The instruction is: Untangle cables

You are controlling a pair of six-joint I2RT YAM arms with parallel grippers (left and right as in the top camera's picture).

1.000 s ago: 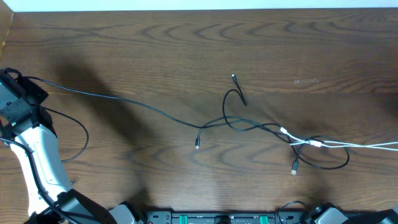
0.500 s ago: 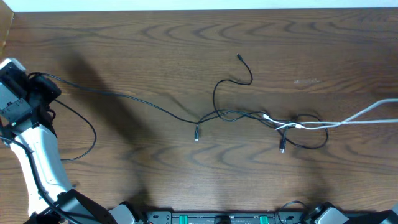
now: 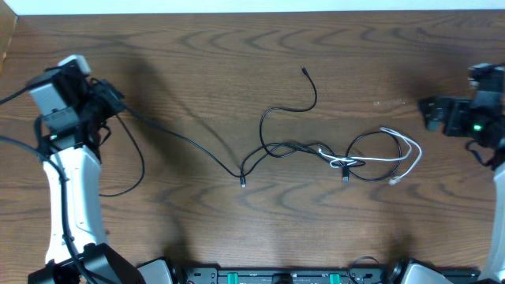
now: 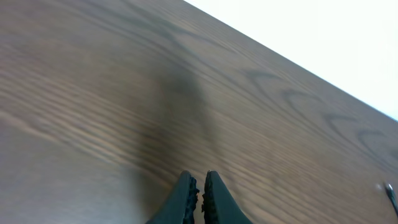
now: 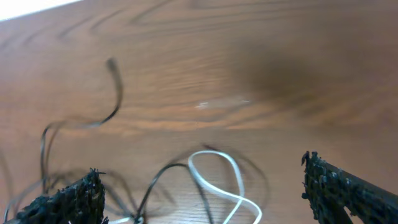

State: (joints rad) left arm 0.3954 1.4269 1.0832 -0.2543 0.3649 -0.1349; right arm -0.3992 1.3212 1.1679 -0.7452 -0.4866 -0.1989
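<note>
Several thin black cables lie tangled at mid-table. One plug end points to the far side and another lies to the near left. A white cable loops out of the knot to the right and lies loose; its loop also shows in the right wrist view. My left gripper is at the far left, shut on a long black cable that runs from it to the tangle. In the left wrist view the left gripper shows jaws pressed together, the cable hidden. My right gripper is open wide, holding nothing.
The left arm's own thicker black wire curves over the table beside that arm. The table's far edge meets a white wall. The arms' base rail runs along the near edge.
The right gripper came into view from the right, opened and let go of the white cable, which fell into a loop. The left gripper moved right with its black cable, and the tangle shifted left.
</note>
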